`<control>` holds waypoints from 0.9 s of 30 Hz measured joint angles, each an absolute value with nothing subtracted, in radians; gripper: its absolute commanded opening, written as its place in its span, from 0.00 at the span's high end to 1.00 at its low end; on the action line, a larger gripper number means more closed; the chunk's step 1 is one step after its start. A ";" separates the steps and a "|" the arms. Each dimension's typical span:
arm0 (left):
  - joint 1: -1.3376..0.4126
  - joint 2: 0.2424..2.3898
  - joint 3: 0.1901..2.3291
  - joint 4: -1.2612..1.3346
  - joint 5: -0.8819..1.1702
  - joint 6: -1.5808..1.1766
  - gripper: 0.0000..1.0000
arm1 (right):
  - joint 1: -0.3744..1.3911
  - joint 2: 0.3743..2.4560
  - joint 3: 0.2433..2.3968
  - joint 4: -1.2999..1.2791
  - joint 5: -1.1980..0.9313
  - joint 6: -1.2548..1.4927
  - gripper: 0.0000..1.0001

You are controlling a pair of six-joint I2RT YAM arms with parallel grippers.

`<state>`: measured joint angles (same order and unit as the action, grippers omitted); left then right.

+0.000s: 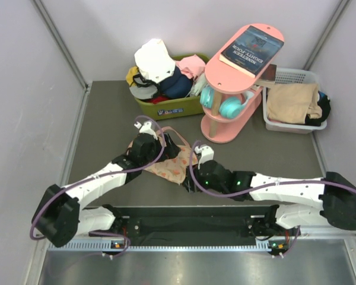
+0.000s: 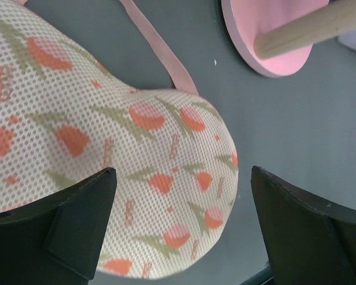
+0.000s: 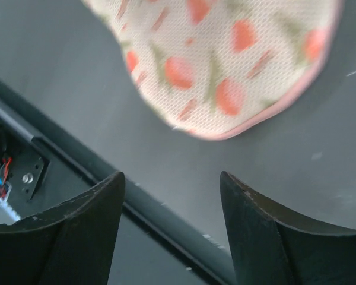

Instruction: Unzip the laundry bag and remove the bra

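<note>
Top external view: laundry bag point(image 1: 169, 167) on table point(image 1: 104, 127) at centre, your left arm at its 10 o'clock, right arm at 4 o'clock. Both sets of jaws spread, gripping nothing, bag just ahead. Zip looks shut, slider unseen, bra hidden. Step: approach for unzipping. Next you pin bag, hunt slider along pink trim point(image 3: 273, 113). Pink stand point(image 1: 237, 110) at 1 o'clock, green bin point(image 1: 166, 105) at 12: stay clear.

Soft, even light; no glare.
Beyond the right fingers point(image 3: 65, 237) the laundry bag point(image 3: 225, 65) blurs; left wrist view is sharp.
</note>
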<state>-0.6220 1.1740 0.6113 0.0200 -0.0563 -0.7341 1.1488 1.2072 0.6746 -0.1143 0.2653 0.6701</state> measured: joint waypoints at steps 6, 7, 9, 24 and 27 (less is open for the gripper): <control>-0.559 1.258 0.608 0.135 0.020 -0.783 0.01 | 1.242 1.348 0.691 -0.091 0.286 0.772 0.48; -0.553 1.266 0.607 0.148 0.031 -0.790 0.01 | 1.244 1.381 0.705 -0.093 0.289 0.783 0.48; -0.541 1.282 0.606 0.168 0.044 -0.805 0.01 | 1.246 1.448 0.742 -0.091 0.297 0.795 0.50; -0.459 1.379 0.580 0.241 0.129 -0.885 0.01 | 1.259 1.674 0.892 -0.074 0.407 0.866 0.57; -0.455 1.384 0.580 0.246 0.142 -0.891 0.01 | 1.261 1.702 0.912 -0.091 0.425 0.877 0.59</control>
<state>-0.4549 1.3842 0.5797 0.2462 0.1425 -0.8913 1.2606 1.7020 0.9119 -0.0914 0.4252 0.8772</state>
